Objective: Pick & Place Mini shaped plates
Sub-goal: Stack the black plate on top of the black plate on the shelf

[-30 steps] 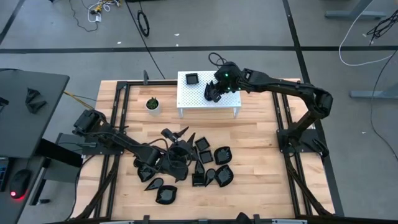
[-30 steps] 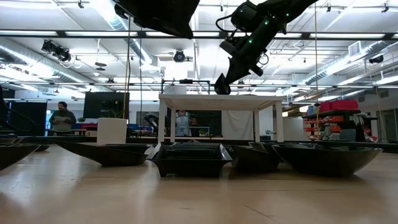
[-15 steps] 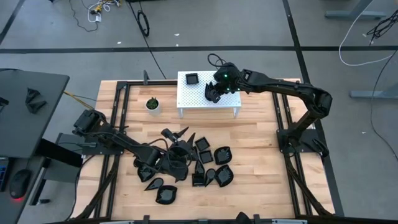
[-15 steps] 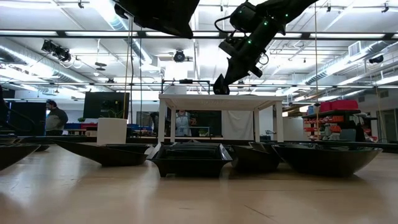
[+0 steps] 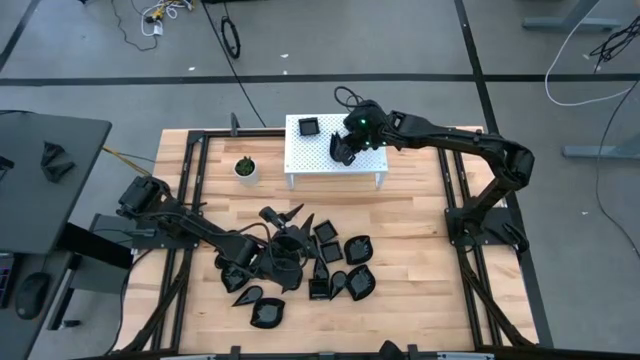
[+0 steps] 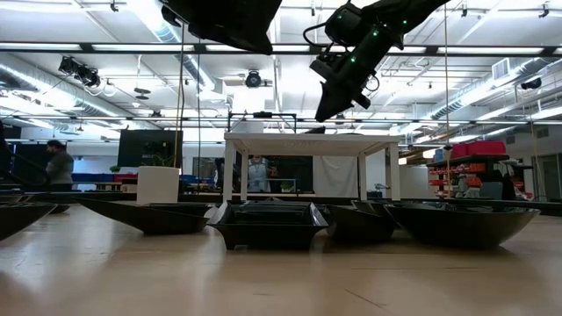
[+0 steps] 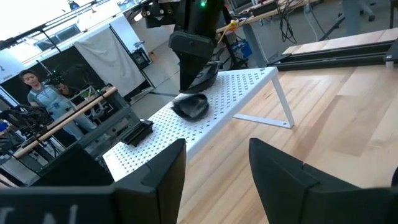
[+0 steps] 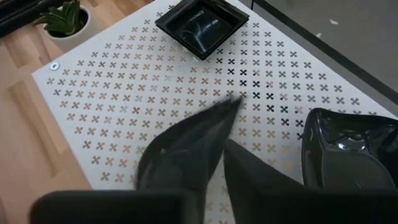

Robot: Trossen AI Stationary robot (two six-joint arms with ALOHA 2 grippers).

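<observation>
Several glossy black mini plates [image 5: 330, 265] lie in a cluster on the table's near middle, close up in the low view as plates [image 6: 268, 224]. On the white perforated stand [image 5: 310, 160] rest a square plate [image 8: 202, 25] and a rounded plate [image 7: 191, 107], also seen as rounded plate [image 8: 345, 149]. My right gripper [image 6: 328, 111] hovers just above the stand beside the rounded plate, fingers slightly open and empty. My left gripper [image 7: 217, 168] is open and waits above the cluster.
A small white pot with a green plant [image 5: 245, 168] stands left of the stand. The stand's legs [image 6: 232, 175] rise from the table's far middle. Bare wood lies right of the cluster [image 5: 410, 260]. People stand in the room beyond the table.
The rounded plate that hung from my right gripper over the stand now lies flat on the stand's top. The right gripper has let go of it and stands a little above it.
</observation>
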